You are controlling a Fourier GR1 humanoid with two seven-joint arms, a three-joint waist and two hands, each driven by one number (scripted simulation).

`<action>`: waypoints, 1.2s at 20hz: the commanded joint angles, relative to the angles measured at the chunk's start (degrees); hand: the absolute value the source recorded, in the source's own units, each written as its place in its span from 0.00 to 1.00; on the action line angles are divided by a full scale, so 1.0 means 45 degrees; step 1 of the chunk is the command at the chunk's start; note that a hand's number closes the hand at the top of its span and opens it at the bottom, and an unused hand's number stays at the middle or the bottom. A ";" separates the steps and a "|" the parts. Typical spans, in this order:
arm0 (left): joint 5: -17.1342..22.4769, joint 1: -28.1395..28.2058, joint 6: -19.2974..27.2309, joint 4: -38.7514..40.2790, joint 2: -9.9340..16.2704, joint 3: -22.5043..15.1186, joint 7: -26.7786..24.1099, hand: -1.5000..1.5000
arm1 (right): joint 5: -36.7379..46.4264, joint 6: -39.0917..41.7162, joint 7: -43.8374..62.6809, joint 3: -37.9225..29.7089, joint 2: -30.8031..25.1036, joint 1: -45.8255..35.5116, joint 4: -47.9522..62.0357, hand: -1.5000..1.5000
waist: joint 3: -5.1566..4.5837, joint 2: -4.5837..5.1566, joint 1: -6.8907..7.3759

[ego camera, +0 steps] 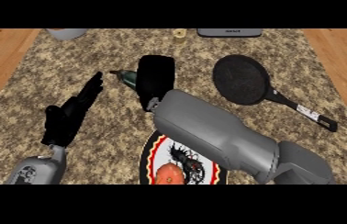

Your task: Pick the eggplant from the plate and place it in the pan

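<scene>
Head view, the only one available. Right hand (156, 81) sits above the desk (102, 48), beyond the plate's far rim, fingers curled round the eggplant (126, 77); only a dark green tip pokes out on the hand's left side, the rest of the body is covered by the black hand. So the eggplant appears off the plate (150, 150) and carried, though whether it is lifted clear of the desk cannot be read from this steep angle. Pan (241, 79) lies to the right of the hand, near but apart, handle trailing away toward the lower right. Left hand (71, 113) rests to the left of the carrying hand, fingers straight and relaxed, holding nothing. Handling judgement: eggplant is likely light, fairly stiff, with a smooth glossy skin that could slide in the fingers; a hold across the thick middle seems safer than one near the tapering end. Hidden or unclear: right forearm covers much of the plate; an orange-red item (169, 173) on the plate is cut off by the view's lower limit and I cannot identify it. Small objects along the desk's far edge are too cropped to name.
</scene>
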 commanded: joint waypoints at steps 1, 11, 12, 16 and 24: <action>0.0081 0.0171 -0.0114 -0.0061 0.0114 0.0152 -0.0140 0.50 | 0.1952 -0.2848 0.3045 0.0418 0.0090 -0.0063 -0.0940 1.00 | -0.0003 0.0094 -0.0159; -0.0043 0.0046 0.0113 -0.0315 -0.0093 0.0164 0.0058 0.50 | 0.5057 -0.5343 0.3562 -0.1367 -0.0124 0.1604 -0.1031 1.00 | 0.0020 0.0260 -0.0441; 0.0060 0.0289 -0.0180 -0.0630 0.0343 0.0365 0.0027 0.50 | 0.5125 -0.5387 0.3210 -0.1599 -0.0637 0.2168 -0.1198 1.00 | 0.0022 0.0239 -0.0376; -0.0356 -0.0044 0.0415 -0.0513 -0.0313 -0.0009 0.0423 0.50 | 0.5866 -0.6075 0.2247 -0.2471 -0.1081 0.3381 -0.1372 1.00 | 0.0014 0.0333 -0.0308; 0.0032 -0.0207 -0.0536 0.0448 0.0187 0.0741 -0.0749 0.50 | 0.7083 -0.7728 0.0100 -0.4300 -0.2495 0.5231 0.0155 1.00 | -0.0007 0.0463 -0.0125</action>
